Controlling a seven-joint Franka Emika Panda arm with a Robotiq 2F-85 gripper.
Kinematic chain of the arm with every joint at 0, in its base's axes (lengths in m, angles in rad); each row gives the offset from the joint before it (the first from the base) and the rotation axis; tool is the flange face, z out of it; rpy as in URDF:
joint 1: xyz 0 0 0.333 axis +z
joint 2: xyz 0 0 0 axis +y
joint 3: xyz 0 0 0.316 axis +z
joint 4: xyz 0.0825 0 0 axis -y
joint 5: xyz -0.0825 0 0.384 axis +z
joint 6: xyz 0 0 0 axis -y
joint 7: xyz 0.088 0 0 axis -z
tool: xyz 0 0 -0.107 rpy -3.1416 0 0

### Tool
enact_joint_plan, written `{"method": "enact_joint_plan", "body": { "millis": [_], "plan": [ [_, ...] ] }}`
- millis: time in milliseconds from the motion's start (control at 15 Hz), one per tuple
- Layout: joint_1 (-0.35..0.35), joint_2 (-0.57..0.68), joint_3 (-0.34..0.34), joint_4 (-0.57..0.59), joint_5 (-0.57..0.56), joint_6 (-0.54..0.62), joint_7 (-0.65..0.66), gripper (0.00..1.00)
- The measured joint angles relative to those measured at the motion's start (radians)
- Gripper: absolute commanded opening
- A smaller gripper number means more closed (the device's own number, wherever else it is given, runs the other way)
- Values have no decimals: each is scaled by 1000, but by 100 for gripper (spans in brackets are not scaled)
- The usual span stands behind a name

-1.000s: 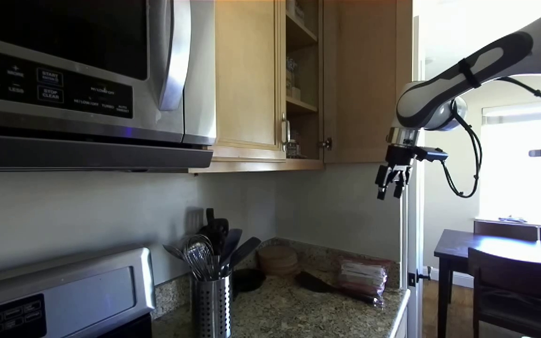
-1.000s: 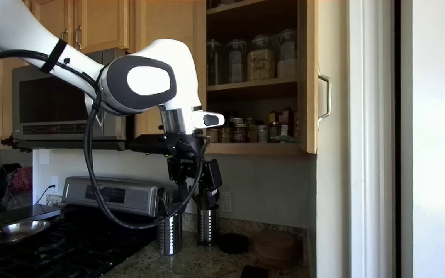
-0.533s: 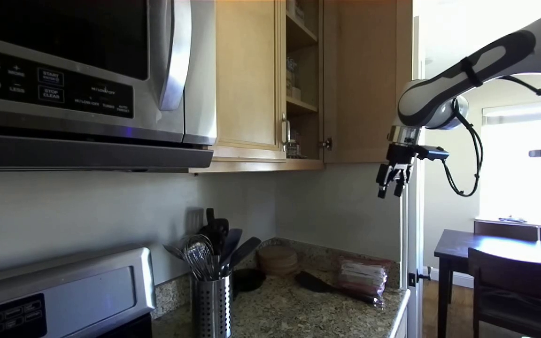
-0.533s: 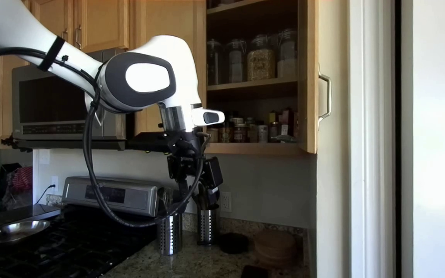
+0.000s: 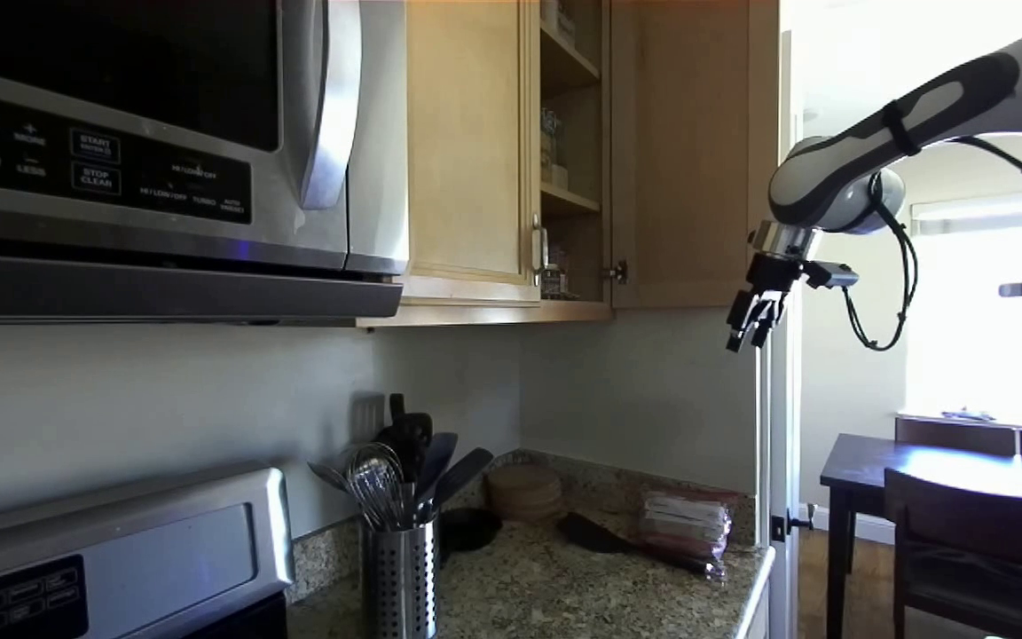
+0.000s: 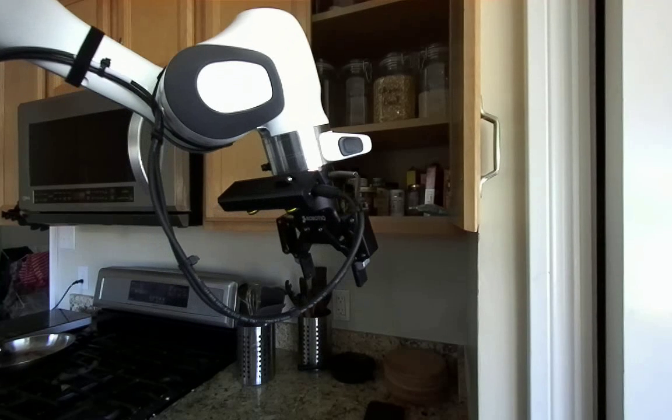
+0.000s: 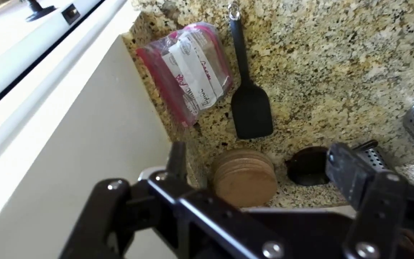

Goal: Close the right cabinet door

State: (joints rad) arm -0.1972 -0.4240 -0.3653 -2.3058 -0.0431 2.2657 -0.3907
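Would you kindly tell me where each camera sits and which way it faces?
Exterior view: sits near the microwave, facing the open right cabinet door; the robot arm and gripper show at right.
Exterior view: stands across from the stove, facing it; the robot arm shows at upper left, the gripper near the middle.
Wrist view: above the counter, looking down at a spatula and plastic bag; the gripper's fingers show low in the picture.
Both exterior views share the microwave, right cabinet door, robot arm and gripper.

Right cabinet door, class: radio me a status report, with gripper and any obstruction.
Gripper open, empty. Right cabinet door open, apart from gripper. Arm possibly in its swing path; clearance unclear.
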Motion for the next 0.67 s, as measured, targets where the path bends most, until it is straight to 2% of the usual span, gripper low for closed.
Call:
{"method": "enact_joint_plan", "body": {
  "millis": [333,667],
  "plan": [
    [-5,1,-78,32,0,0,-83,100],
    [-26,-4,-118,82,4,-2,-101,100]
  ]
}}
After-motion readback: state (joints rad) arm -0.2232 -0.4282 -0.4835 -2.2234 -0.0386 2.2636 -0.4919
